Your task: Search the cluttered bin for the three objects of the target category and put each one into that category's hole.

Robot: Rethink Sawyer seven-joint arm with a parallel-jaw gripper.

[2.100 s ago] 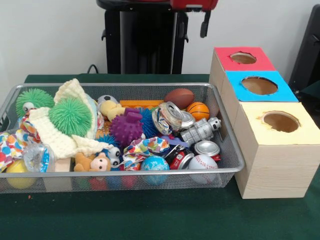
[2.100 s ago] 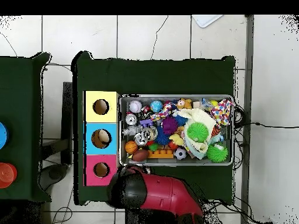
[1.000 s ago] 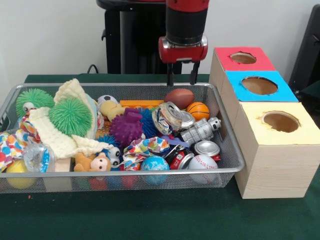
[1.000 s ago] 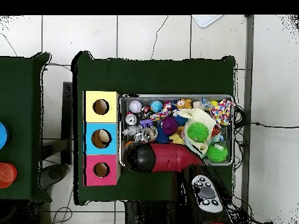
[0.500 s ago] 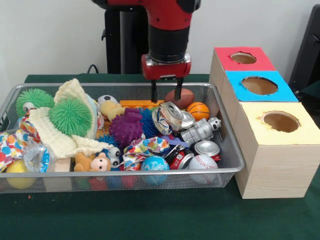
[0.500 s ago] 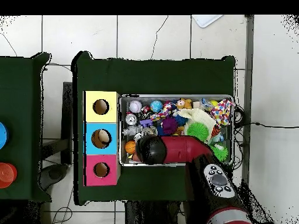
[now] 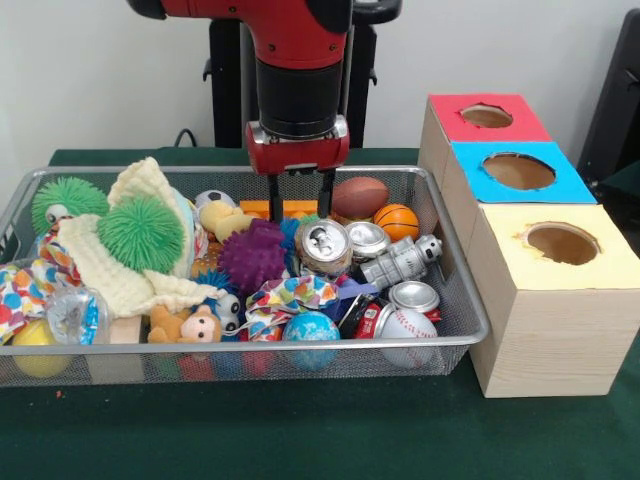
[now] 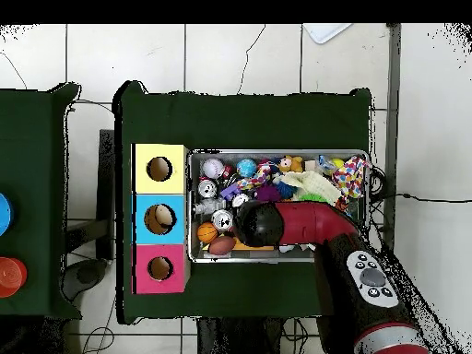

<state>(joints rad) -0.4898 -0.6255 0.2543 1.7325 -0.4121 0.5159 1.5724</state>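
A clear bag [image 7: 75,313] sits at the bin's [image 7: 240,372] left front corner. Mid-bin, the jaws [image 7: 298,198] hang spread, empty, just above a crushed can [image 7: 325,246]. The red hole [image 7: 486,115] lies far right.

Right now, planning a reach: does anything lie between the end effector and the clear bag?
Yes. The purple spiky ball and the cream knitted cloth lie between the end effector and the bag.
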